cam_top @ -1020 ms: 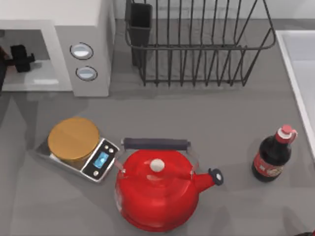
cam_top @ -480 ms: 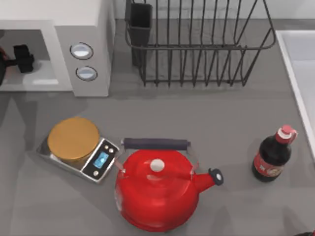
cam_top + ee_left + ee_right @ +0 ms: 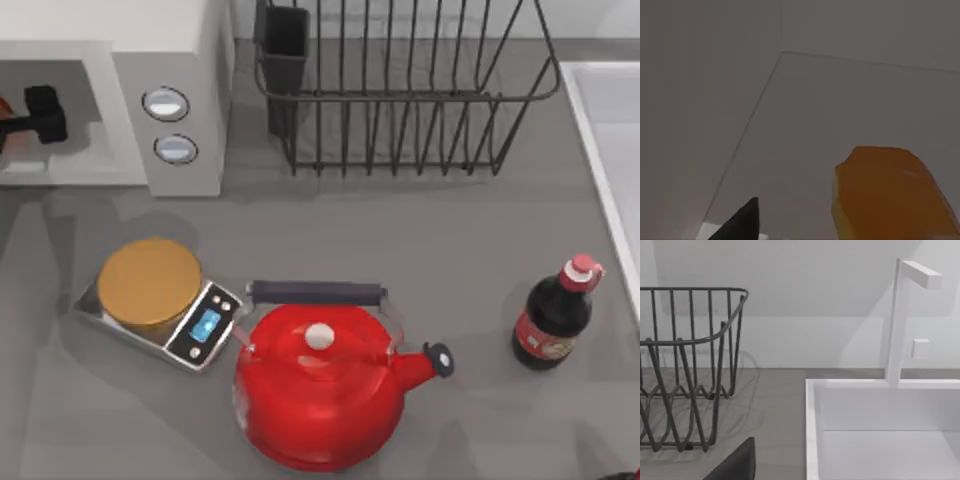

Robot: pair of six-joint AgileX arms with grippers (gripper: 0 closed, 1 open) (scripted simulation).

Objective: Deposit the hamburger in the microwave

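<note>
My left pincer (image 3: pixel 35 112) is inside the microwave (image 3: pixel 170 60) with the hamburger (image 3: pixel 890 192) right by its tip, I cannot tell if clamped; next, let go and back out.

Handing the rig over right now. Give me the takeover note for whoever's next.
Left gripper: inside the microwave cavity, at the top view's left.
Right gripper: parked near the dish rack and sink.
Hamburger: inside the cavity, right by the left gripper; I cannot tell whether it is set down or released.
Done: hamburger carried into the microwave.
Left: confirm it rests on the cavity floor, release if needed, pull the left arm out.
</note>
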